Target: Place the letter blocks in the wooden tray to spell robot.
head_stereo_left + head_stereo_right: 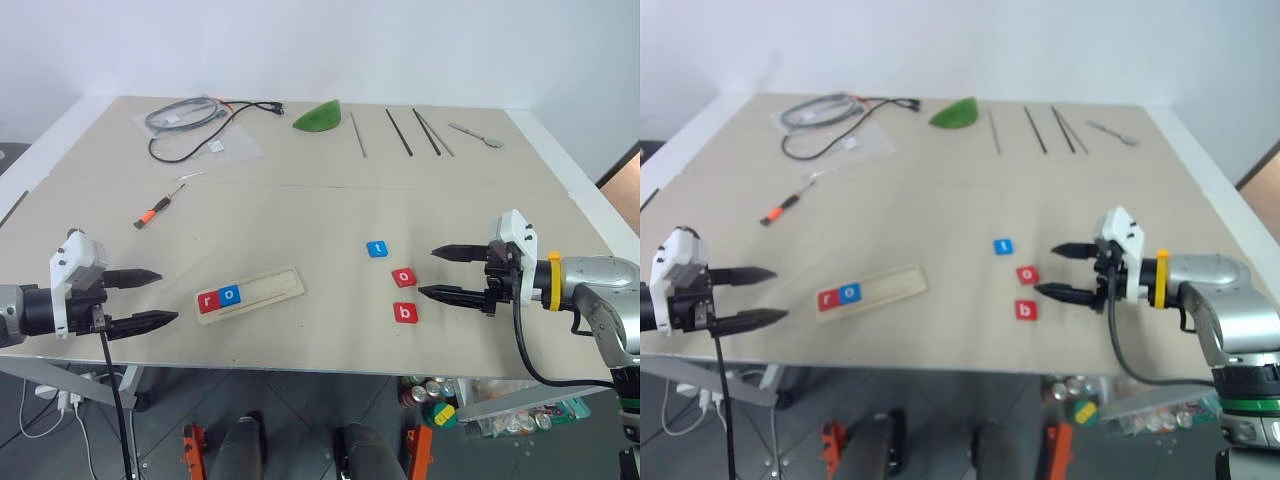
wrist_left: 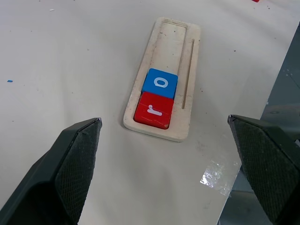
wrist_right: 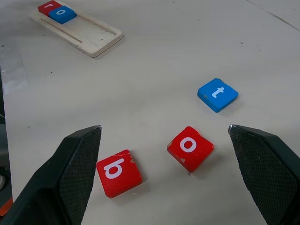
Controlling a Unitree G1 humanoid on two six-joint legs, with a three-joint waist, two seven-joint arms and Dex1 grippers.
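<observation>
Wooden tray [image 1: 262, 292] holds red r [image 1: 208, 300] and blue o [image 1: 230, 295]; blue t [image 1: 377, 249], red o [image 1: 404, 277], red b [image 1: 405, 313] lie loose — both grippers' fingers wide, empty.

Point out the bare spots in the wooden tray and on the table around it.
The pale wooden tray is free beyond the red r tile and blue o tile. Bare beige tabletop lies between tray and blue t tile. Crowded: red o tile and red b tile by the open right gripper.
</observation>
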